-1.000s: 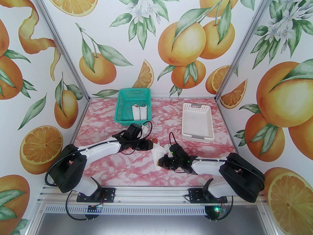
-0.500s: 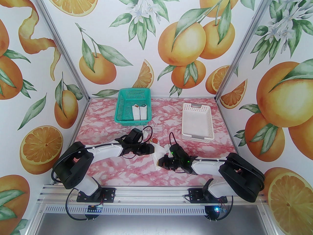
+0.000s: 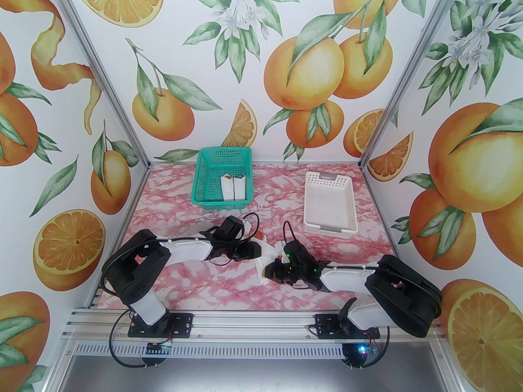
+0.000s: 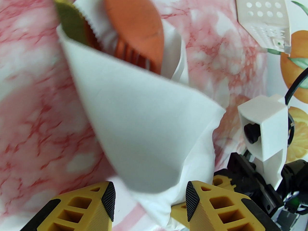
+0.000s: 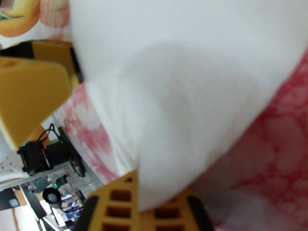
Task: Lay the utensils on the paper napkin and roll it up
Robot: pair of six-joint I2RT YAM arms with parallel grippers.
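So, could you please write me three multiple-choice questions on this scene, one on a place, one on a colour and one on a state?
1. Where are the two white wrapped bundles?
A) on a plate
B) in the green basket
C) in a cup

2. What colour is the bowl of the spoon?
A) blue
B) silver
C) orange

3. How does the paper napkin lie?
A) wrapped around the utensils
B) spread out flat
C) torn in two

Answers:
1 B, the top view shows them inside its mesh walls.
2 C, the left wrist view shows it plainly orange.
3 A, it forms a cone with the utensil tips poking out of its open end.
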